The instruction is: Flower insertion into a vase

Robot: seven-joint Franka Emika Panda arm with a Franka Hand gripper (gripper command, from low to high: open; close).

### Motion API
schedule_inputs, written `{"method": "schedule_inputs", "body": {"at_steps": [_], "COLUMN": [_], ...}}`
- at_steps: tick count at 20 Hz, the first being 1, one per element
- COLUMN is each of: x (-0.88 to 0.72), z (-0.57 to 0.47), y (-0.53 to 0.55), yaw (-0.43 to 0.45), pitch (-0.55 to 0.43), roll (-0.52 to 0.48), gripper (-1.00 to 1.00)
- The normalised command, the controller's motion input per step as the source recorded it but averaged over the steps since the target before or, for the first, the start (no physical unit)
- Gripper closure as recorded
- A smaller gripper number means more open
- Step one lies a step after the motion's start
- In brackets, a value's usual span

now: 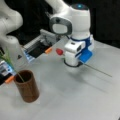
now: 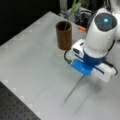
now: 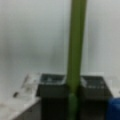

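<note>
— Checking status: where is the tool?
— I see it raised above the table, pinching a flower stem held in the air. The vase stands apart, one stem already inside, presumably leaving room.

Gripper raised over table, closed on stem, which is held in the air and runs from it toward a front view's right. Vase well apart toward that view's bottom left, upright, flower in it.

Wrist view: stem between the jaws, running up.
</note>
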Motion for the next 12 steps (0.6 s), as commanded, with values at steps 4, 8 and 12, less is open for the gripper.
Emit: {"method": "schedule_inputs", "body": {"at_steps": [4,8,12], "x": [-0.38,-0.37,-0.35], "z": [0.38,0.13,0.06], "y": [-0.41,-0.4,-0.28], "yaw": [-0.029,-0.014,-0.003], "pitch": [-0.034,0.009,0.015], "roll": [0.205,0.226,0.201], "gripper": [1.0,1.0,1.0]}}
